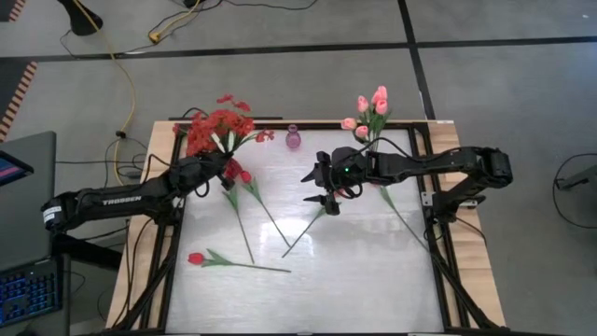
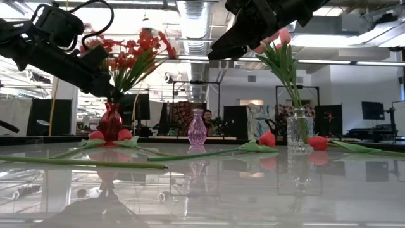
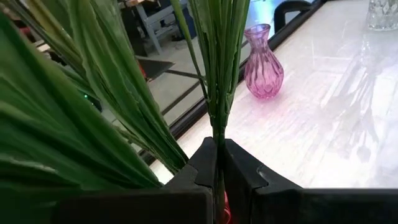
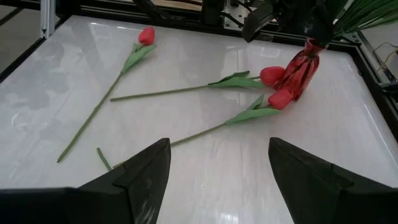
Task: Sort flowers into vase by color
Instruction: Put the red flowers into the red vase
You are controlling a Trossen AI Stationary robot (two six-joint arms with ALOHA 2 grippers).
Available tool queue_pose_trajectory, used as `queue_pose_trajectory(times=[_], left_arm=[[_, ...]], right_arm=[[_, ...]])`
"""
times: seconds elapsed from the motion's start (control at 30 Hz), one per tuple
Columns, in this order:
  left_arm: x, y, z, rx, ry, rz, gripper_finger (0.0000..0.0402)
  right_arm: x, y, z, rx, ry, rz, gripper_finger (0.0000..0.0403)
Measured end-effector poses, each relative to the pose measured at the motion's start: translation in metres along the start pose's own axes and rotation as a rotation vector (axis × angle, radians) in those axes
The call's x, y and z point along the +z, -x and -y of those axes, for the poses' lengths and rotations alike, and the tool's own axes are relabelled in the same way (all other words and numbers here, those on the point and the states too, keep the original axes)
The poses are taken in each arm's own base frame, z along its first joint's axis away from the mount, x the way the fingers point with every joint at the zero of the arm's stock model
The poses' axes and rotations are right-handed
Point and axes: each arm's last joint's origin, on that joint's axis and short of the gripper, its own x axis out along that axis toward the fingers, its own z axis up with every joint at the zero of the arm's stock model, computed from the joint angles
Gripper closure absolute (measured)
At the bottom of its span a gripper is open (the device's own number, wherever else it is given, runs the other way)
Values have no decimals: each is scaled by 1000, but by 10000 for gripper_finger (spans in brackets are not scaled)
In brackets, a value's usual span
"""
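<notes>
Right gripper point(image 1: 322, 187), spread wide, hovers mid-tabletop; nearest red tulip point(image 1: 328, 209) lies just below, stem running toward the front edge. Left gripper point(image 1: 222, 166) pinches a spray's stem point(image 3: 217, 118).

Pretty clearly a robotics lab or open workshop space: exposed ceiling ducts point(image 2: 193, 16) and strip lights overhead, a grey concrete floor point(image 1: 485, 84) with a loose yellow cable point(image 1: 126, 79), monitors point(image 2: 372, 111) on desks in the back, and a framed white worktop point(image 1: 354, 271).
</notes>
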Motion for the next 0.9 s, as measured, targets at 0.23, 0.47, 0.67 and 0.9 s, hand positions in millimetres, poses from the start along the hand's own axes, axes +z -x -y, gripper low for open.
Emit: queue_pose_trajectory(times=[0.23,0.47,0.67,0.9], left_arm=[[0,0,0,14,6,-4,401],[0,0,0,14,8,-2,400],[2,0,-1,16,10,13,358],[9,0,-2,7,15,28,274]], right_arm=[[0,0,0,0,0,0,104],[0,0,0,0,2,0,104],[0,0,0,-1,19,0,104],[-1,1,5,-13,13,0,104]])
